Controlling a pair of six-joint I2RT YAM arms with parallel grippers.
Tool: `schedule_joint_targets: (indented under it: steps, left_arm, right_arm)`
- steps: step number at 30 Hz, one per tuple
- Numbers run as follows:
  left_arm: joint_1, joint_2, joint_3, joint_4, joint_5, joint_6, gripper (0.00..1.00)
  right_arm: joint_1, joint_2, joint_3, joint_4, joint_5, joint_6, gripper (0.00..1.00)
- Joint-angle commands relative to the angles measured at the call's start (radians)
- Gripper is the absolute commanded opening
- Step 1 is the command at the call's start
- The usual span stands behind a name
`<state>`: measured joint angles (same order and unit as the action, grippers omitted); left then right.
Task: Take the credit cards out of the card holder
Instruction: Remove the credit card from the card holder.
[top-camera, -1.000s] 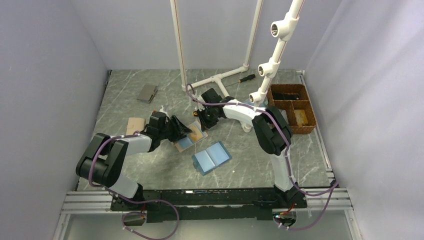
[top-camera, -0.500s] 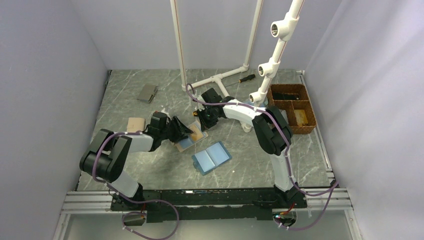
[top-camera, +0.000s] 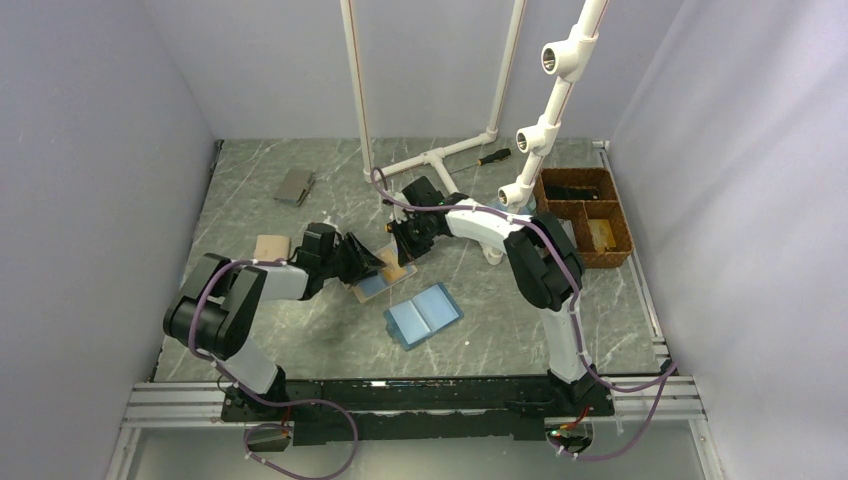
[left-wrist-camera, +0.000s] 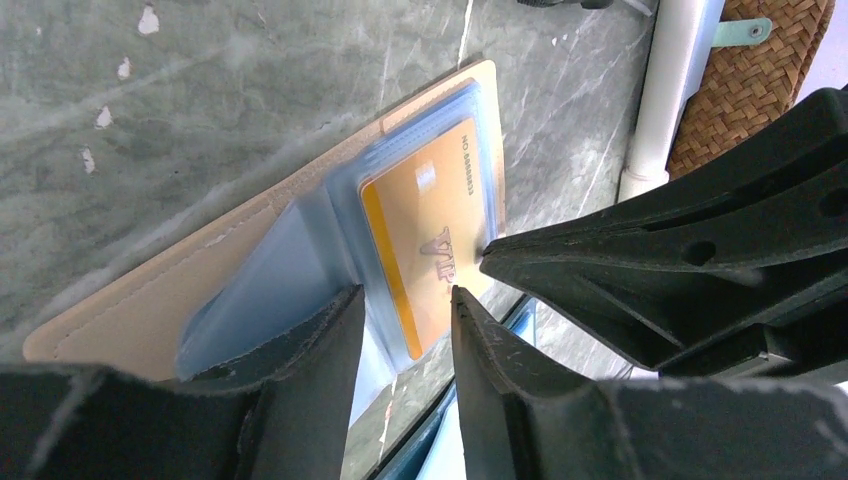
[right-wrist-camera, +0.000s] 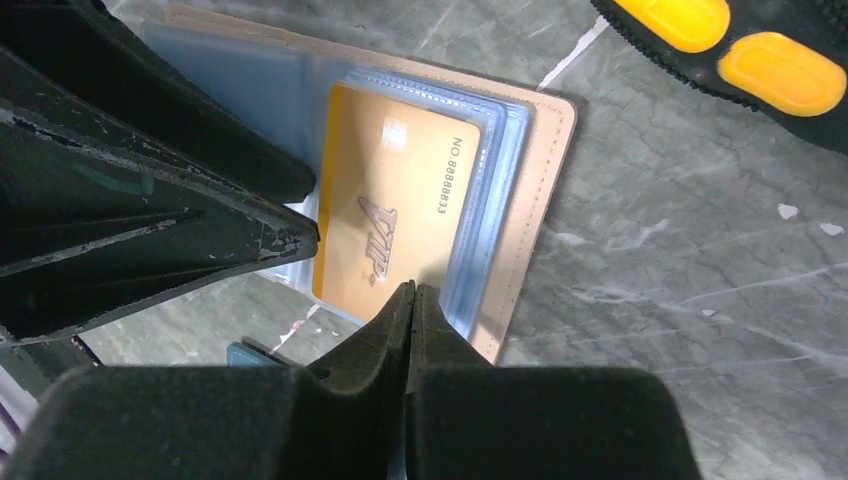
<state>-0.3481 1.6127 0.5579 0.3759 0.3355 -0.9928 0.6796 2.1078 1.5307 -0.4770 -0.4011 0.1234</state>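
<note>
Left wrist view: the card holder (left-wrist-camera: 150, 300) lies opened flat on the grey marbled table (left-wrist-camera: 200, 100). Its tan edging frames a stack of blue-grey clear sleeves. In the top sleeve sits a gold card (left-wrist-camera: 430, 240) with a slanted "VIP" mark and, along one long edge, "NO 8888833" as far as it can be read.

The left gripper (left-wrist-camera: 400, 310) stands with its jaws apart. One finger rests over the blue-grey sleeve and the other is beside the card's corner, which shows in the gap between them. They clamp nothing.

The right gripper (right-wrist-camera: 412, 295) is clenched, its two fingertips pressed together with nothing between them. The joined tip sits at the card's short edge, near the "VIP" mark.

From the top external camera, the holder lies mid-table between the two grippers. A light-blue bifold (top-camera: 423, 314) lies open just nearer the arm bases. A wicker basket (top-camera: 590, 215) stands well apart at the right edge.
</note>
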Motion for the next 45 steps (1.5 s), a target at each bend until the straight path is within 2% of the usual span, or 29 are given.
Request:
schedule_joint_targets:
  steps: [1, 13, 18, 34, 40, 45]
  left_arm:
    - [0.007, 0.022, 0.007, -0.017, -0.017, -0.01, 0.44]
    - [0.015, 0.006, -0.009, 0.038, 0.024, 0.014, 0.44]
    - [0.015, 0.019, -0.015, 0.062, 0.039, 0.008, 0.44]
    - [0.018, 0.093, 0.029, 0.076, 0.124, 0.053, 0.43]
    - [0.032, 0.058, 0.11, -0.105, 0.12, 0.148, 0.42]
    - [0.041, 0.055, 0.058, -0.012, 0.119, 0.092, 0.42]
  right_arm:
    - [0.006, 0.01, 0.026, -0.01, -0.019, 0.007, 0.0]
    - [0.002, -0.038, 0.026, 0.0, 0.137, -0.021, 0.0]
    - [-0.001, -0.048, 0.022, 0.005, 0.154, -0.023, 0.0]
    - [0.024, 0.012, 0.029, -0.024, -0.023, -0.051, 0.0]
    - [0.024, 0.009, 0.035, -0.029, -0.003, -0.058, 0.0]
    - [0.023, 0.014, 0.035, -0.028, 0.0, -0.057, 0.0]
